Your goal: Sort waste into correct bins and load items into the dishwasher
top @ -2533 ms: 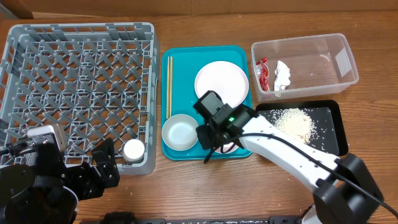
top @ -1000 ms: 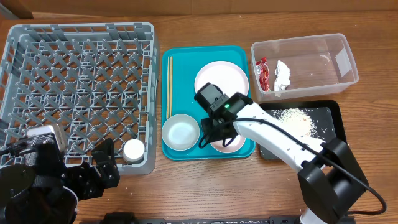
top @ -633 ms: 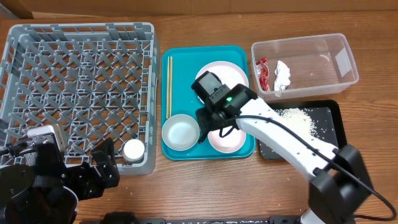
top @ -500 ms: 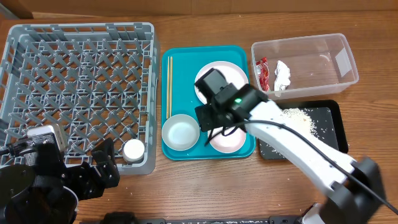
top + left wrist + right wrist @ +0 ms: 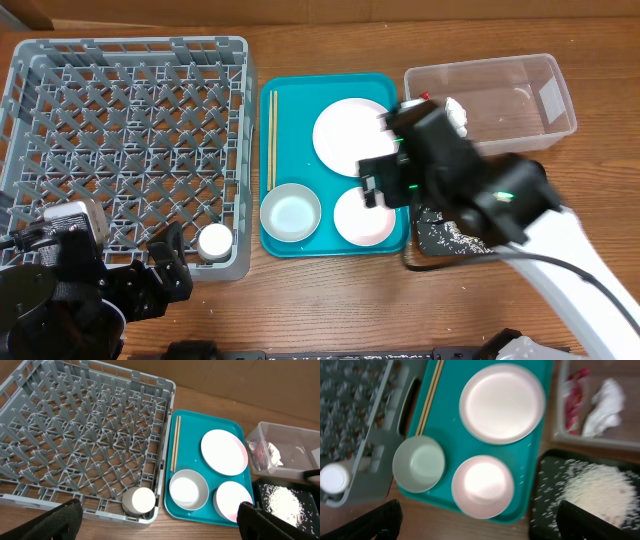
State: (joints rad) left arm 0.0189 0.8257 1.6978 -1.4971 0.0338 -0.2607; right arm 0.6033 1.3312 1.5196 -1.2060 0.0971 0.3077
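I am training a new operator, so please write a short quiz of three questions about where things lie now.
1. True or false: the white cup sits inside the grey rack.
2. The chopsticks lie: A) in the grey rack; B) on the teal tray; C) in the white cup.
3. Fill in: in the clear tub, beside the white tissue, lies a red ____.
Key: 1 true; 2 B; 3 wrapper.
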